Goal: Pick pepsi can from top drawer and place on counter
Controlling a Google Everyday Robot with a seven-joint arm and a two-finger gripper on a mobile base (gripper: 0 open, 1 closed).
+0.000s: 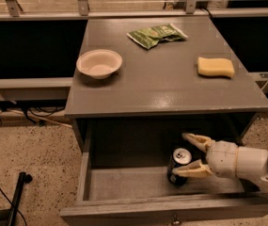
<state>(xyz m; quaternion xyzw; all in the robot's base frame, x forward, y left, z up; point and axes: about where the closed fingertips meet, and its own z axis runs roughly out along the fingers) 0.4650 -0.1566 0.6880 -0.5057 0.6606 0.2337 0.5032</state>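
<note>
Item: pepsi can [179,166]. Stood upright in the top drawer [124,185], right of centre, near the front panel, silver top showing.

Item: end effector [180,155]. Reached into the drawer from the right. It was open, its fingers [192,170] spread to either side of the can. The near finger lay at the can's side, whether touching could not be told. The far finger sat behind it, apart.

Item: surface [171,86]. Carried a bowl [99,63], a green packet [157,34] and a yellow sponge [216,66].

Hazards, as judged: an off-centre closure would let the near finger push the can over or slide it away before the far finger met it. A steep lift could knock the can against the surface's front edge overhanging the drawer.
</note>
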